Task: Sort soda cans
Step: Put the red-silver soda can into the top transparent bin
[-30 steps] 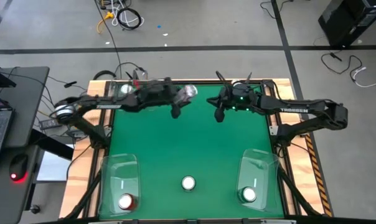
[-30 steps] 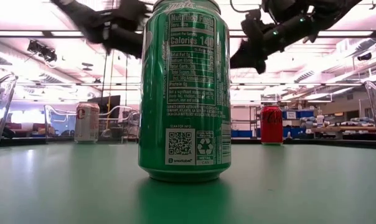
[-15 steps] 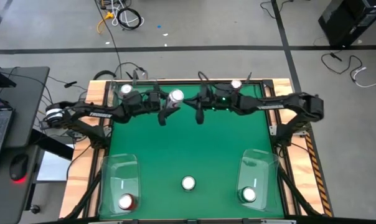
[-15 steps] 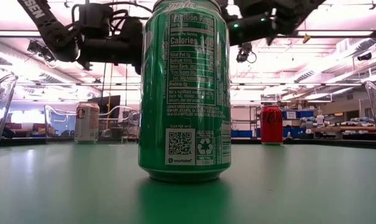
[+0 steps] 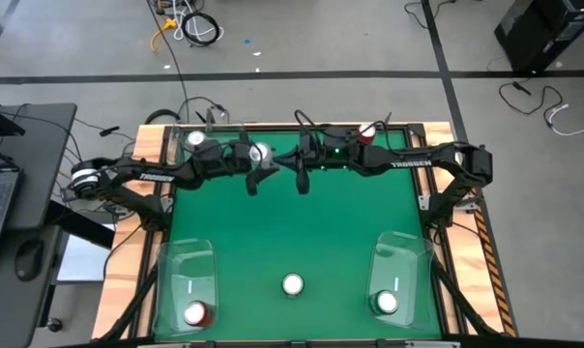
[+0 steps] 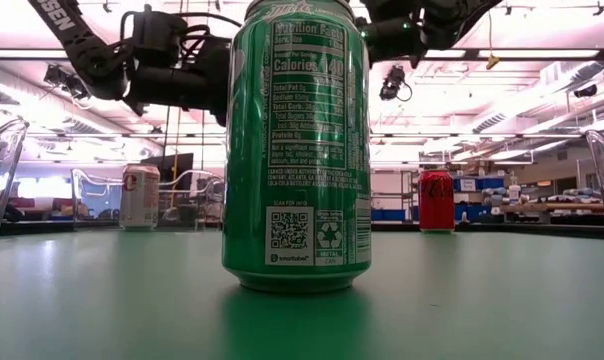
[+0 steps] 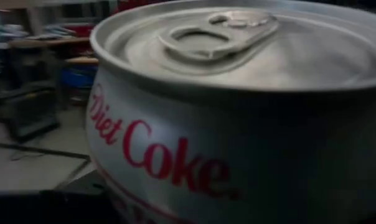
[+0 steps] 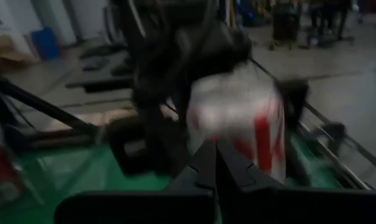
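Observation:
My left gripper [image 5: 254, 166] is over the table's far middle, shut on a silver Diet Coke can [image 5: 260, 153] that fills the left wrist view [image 7: 238, 124]. My right gripper [image 5: 302, 172] hangs just right of it, shut and empty [image 8: 216, 163], facing the held can [image 8: 238, 118]. A green can [image 5: 292, 284] stands on its base at the near middle and is large in the low view [image 6: 297, 150]. A second silver can [image 5: 196, 140] stands far left. A red can [image 5: 366, 132] stands far right. One red can [image 5: 195, 312] and one green can [image 5: 386, 303] stand in bins. My left gripper holds the silver can by its side wall [image 8: 203, 106], below the rim. The gripper's dark body hides the fingers' exact seat. The can is lifted clear of the table and slightly tilted, with its top [image 7: 231, 37] showing.
Two clear plastic bins sit at the near corners, the left bin [image 5: 186, 275] and the right bin [image 5: 400, 253]. Green table surface lies open between the bins and the arms. A wooden rim [image 5: 147, 155] edges the table. A laptop and mouse sit off its left side.
My left gripper has carried the silver can toward the table's left, and the can has turned from tipped to nearly upright. My right gripper has moved toward the left after it and now hangs close beside it.

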Controlling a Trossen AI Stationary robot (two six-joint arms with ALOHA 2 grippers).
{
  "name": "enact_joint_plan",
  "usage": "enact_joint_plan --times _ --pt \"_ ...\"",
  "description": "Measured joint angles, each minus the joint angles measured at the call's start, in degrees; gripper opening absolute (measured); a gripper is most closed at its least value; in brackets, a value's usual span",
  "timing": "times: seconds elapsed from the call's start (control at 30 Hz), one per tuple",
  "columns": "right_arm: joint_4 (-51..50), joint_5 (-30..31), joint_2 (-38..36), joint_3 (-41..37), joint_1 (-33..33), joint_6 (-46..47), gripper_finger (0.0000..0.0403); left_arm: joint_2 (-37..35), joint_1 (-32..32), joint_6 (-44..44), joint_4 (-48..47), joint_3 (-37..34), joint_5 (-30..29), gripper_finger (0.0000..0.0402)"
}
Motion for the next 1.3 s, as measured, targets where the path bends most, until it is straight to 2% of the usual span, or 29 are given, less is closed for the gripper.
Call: enact_joint_plan --times 0.17,0.23,0.43,0.53,0.63,0.73,0.9,1.0,1.17,1.3 --pt "-2.9 0.5 -0.7 -0.1 -0.1 -1.0 0.0 -5.2 3.7 -0.1 -5.4 0.0 -2.2 0.0297" --pt "-4.0 0.7 -0.8 -0.1 -0.1 -1.2 0.0 -8.2 5.0 1.0 -8.4 0.1 -4.9 0.0297" --pt "-5.1 1.1 -0.7 -0.1 -0.1 -1.3 0.0 -17.1 5.7 4.2 -21.7 0.1 -23.2 0.0297" --pt "-5.2 1.1 -0.7 -0.2 -0.1 -1.4 0.0 -18.5 5.7 2.3 -24.9 0.1 -31.6 0.0297" --pt "-5.2 1.1 -0.7 -0.2 -0.2 -1.4 0.0 -17.5 5.7 -1.5 -24.2 -2.0 -38.7 0.0297" --pt "-5.4 1.2 -0.7 -0.2 -0.1 -1.3 0.0 -16.0 5.6 -4.8 -19.3 -5.6 -46.0 0.0297" --pt "-6.4 1.2 -0.7 -0.2 -0.1 -1.3 0.0 -13.8 5.3 -6.6 -6.0 -10.4 -47.6 0.0297" --pt "-6.6 1.2 -0.7 -0.2 -0.1 -1.3 0.0 -11.9 5.2 -9.0 -4.8 -12.7 -49.3 0.0297" --pt "-6.6 1.2 -0.7 -0.2 0.0 -1.2 0.0 -8.3 5.1 -10.7 -2.4 -13.3 -53.8 0.0297" --pt "-6.9 1.2 -0.7 -0.2 0.0 -1.3 0.0 -5.9 5.2 -10.8 -0.7 -13.3 -55.1 0.0297"
